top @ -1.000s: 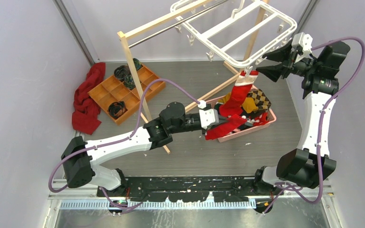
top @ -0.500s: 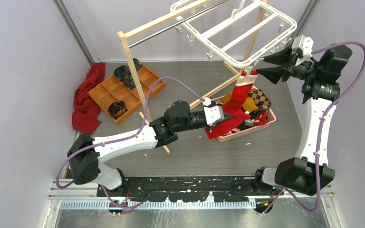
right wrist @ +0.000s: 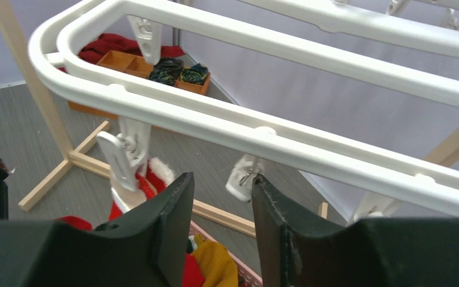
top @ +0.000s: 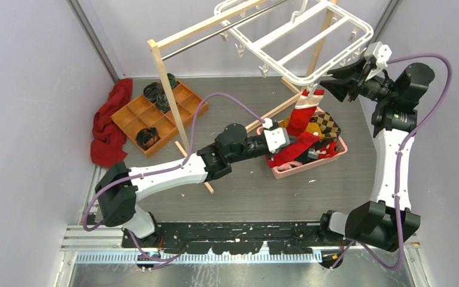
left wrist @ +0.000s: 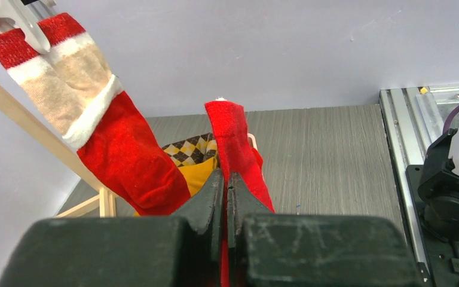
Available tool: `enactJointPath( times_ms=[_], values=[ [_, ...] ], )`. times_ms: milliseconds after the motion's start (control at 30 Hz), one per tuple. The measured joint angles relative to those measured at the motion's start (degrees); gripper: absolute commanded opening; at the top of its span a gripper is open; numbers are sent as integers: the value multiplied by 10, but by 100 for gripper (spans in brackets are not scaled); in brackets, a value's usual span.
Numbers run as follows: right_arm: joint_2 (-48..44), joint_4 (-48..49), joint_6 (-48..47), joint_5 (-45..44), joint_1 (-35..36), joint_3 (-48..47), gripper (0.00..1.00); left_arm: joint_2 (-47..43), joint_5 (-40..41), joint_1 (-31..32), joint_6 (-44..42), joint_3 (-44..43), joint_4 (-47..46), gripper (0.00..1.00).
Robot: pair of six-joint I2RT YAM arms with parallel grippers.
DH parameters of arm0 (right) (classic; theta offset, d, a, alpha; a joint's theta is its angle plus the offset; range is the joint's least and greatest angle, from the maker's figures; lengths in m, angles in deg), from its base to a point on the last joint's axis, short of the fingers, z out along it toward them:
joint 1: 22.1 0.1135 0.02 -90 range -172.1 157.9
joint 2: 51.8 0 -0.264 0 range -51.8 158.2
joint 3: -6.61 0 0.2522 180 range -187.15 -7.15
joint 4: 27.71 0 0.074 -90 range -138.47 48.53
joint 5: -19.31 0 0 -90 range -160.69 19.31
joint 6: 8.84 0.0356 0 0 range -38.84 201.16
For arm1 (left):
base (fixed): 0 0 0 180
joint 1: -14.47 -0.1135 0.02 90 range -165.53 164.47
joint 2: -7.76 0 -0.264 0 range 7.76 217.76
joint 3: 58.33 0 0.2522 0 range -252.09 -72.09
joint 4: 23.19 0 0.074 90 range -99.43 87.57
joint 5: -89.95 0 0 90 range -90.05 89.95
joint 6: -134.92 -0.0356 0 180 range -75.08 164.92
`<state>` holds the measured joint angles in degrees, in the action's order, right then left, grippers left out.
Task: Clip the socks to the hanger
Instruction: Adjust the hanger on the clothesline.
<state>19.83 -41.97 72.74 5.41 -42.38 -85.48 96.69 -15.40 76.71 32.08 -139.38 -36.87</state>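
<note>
Left end effector [left wrist: 227,200]: shut on a sock [left wrist: 234,140] over the basket [top: 311,168], beside the hung sock [left wrist: 116,149]; it may slip, I judge. Right end effector [right wrist: 220,186]: half open, holding nothing, lined up on a clip [right wrist: 243,176] of the hanger [right wrist: 287,140]; a skewed squeeze might swing it away.

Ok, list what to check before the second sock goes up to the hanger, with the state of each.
1. Left gripper shut on the held sock: ok.
2. First sock hanging from its own clip: ok.
3. Right gripper lined up with a free clip under the hanger: ok, the clip shows in the gap between the fingers.
4. Free clip squeezed open: not ok, the jaws stand apart and the clip looks closed.
5. Held sock raised to the free clip: not ok, it is low over the basket.
</note>
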Motion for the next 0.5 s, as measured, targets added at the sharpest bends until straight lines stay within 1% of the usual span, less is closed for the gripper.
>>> enactJointPath(
  times_ms=[67,100,300,400,500],
  values=[
    [0,49,47,-19,3,18,36,0,4,0,-2,0,-2,0],
    [0,66,63,-27,4,23,34,1,6,0,-3,-1,-2,0],
    [0,129,118,-54,16,25,19,24,16,0,-14,-20,-6,0],
    [-1,142,133,-58,23,28,15,37,21,0,-17,-31,-6,0],
    [-9,145,148,-60,29,37,14,41,28,0,-24,-35,-7,0]
  ],
)
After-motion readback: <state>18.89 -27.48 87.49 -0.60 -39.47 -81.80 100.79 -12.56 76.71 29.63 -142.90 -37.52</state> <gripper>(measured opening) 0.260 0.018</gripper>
